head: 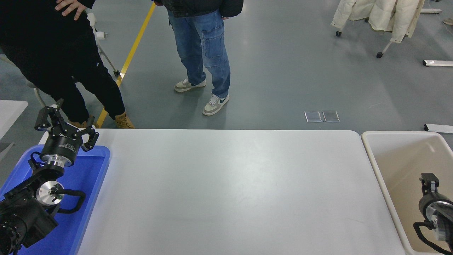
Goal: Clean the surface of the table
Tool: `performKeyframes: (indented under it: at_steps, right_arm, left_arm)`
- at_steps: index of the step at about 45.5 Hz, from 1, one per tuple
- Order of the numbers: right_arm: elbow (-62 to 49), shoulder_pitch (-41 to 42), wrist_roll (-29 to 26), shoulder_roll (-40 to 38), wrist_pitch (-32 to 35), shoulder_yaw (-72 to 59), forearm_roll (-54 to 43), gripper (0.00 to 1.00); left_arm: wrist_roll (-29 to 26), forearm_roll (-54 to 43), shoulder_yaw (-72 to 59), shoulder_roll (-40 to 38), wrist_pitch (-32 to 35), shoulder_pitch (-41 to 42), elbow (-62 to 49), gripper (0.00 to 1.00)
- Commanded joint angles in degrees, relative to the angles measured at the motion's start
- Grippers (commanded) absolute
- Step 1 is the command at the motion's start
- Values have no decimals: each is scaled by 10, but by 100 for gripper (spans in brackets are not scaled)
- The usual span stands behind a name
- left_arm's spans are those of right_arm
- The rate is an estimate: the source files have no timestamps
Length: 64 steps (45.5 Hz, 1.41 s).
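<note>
The table surface (226,187) is a wide matte white top with rounded corners, and nothing lies on it. My left gripper (67,124) is open and empty, raised above the far end of the blue tray (90,170) at the table's left edge. Only a section of my right arm (433,209) shows at the lower right edge, over the beige bin (393,159). Its gripper is in view.
The blue tray lies on the table's left end under my left arm. The beige bin stands off the table's right end. Two people (203,53) stand at the far side, one in jeans and one in black at the far left. A coat rack on wheels (378,17) stands at the far right.
</note>
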Motion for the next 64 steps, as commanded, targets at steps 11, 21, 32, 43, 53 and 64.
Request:
performKeyframes:
  at_steps: [11, 21, 32, 43, 53, 64]
  right_arm:
    - [210, -32, 7, -115, 7, 125, 2, 100]
    - [342, -88, 7, -204, 8, 183, -6, 100]
    - [403, -100, 7, -190, 78, 332, 1, 100]
    - [430, -97, 8, -74, 80, 373, 1, 100]
    - [380, -47, 29, 86, 69, 418, -6, 100]
    - [296, 0, 96, 170, 74, 433, -7, 100]
  left_arm:
    - [0, 0, 0, 0, 0, 0, 0, 100]
    - [0, 0, 0, 0, 0, 0, 0, 100]
    - [0, 0, 0, 0, 0, 0, 0, 100]
    - [0, 0, 0, 0, 0, 0, -1, 100]
    - [0, 0, 0, 0, 0, -1, 0, 100]
    - [0, 1, 0, 0, -1, -1, 0, 100]
